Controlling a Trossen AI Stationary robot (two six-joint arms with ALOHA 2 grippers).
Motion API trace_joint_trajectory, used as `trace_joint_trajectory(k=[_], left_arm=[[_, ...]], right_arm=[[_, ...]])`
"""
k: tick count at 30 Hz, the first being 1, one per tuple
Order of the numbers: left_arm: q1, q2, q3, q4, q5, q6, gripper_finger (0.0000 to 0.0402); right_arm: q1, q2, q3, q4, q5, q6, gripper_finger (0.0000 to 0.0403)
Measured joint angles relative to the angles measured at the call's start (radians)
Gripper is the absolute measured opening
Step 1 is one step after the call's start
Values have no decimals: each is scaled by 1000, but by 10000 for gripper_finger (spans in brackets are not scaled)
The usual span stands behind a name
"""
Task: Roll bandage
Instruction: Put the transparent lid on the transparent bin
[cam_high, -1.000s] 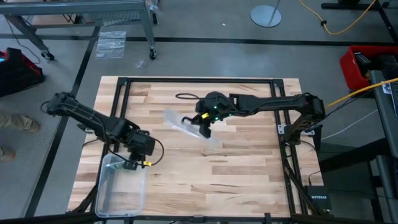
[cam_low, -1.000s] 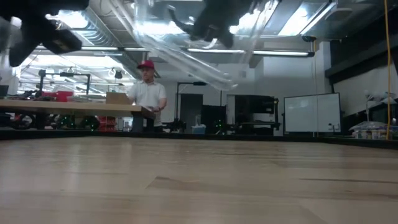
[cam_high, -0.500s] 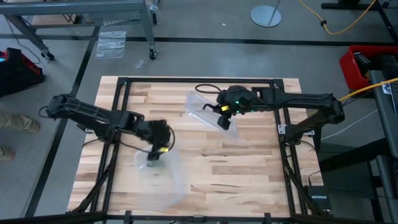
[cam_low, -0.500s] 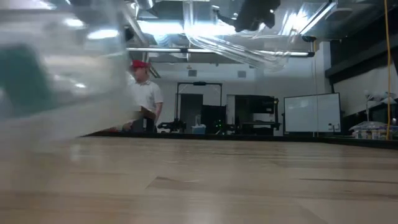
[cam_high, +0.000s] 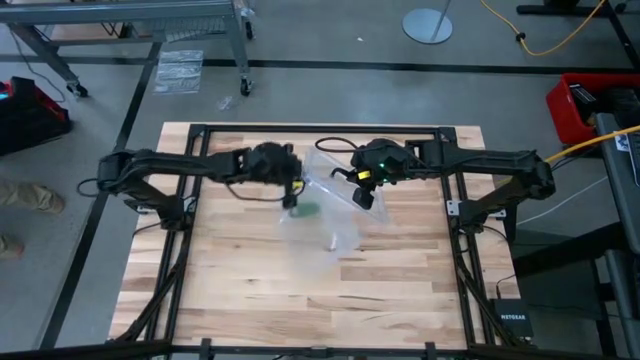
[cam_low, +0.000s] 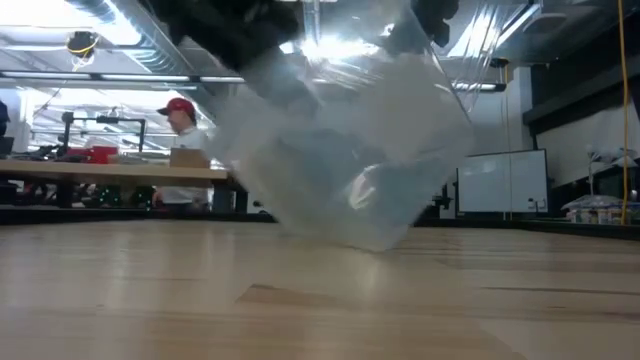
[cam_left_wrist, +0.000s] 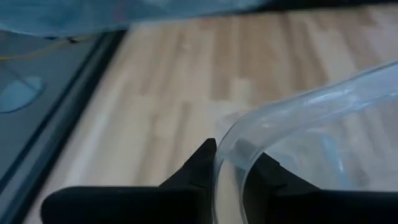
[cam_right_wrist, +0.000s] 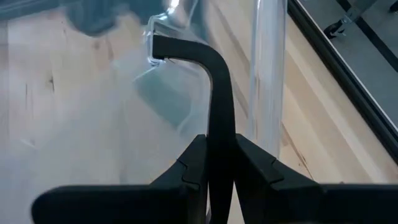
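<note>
A wooden table stood on a grey floor, with a person in a red cap at a bench in the room behind. Over the table's far middle, the left gripper was clamped on the rim of a clear box, tilted and blurred, its low corner near the tabletop. The right gripper was closed on a clear lid just beside it. The bandage showed as a small green patch inside the box, close to the left gripper.
</note>
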Motion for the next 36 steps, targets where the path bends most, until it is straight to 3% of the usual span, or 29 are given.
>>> trace_joint_trajectory(k=[5,8,17,26,36], left_arm=[[99,82,-2,162,25,-32,38],[132,91,-3,176,28,-63,46],[137,22,75,-232,29,-54,35],[138,6,108,-232,26,-55,59],[139,3,230,-314,27,-10,40]], right_arm=[[0,0,0,-5,0,-6,58],[0,0,0,-18,2,-9,58],[-4,0,0,-131,80,-13,58],[-14,0,1,-127,77,-12,58],[-15,0,1,-128,36,-9,58]])
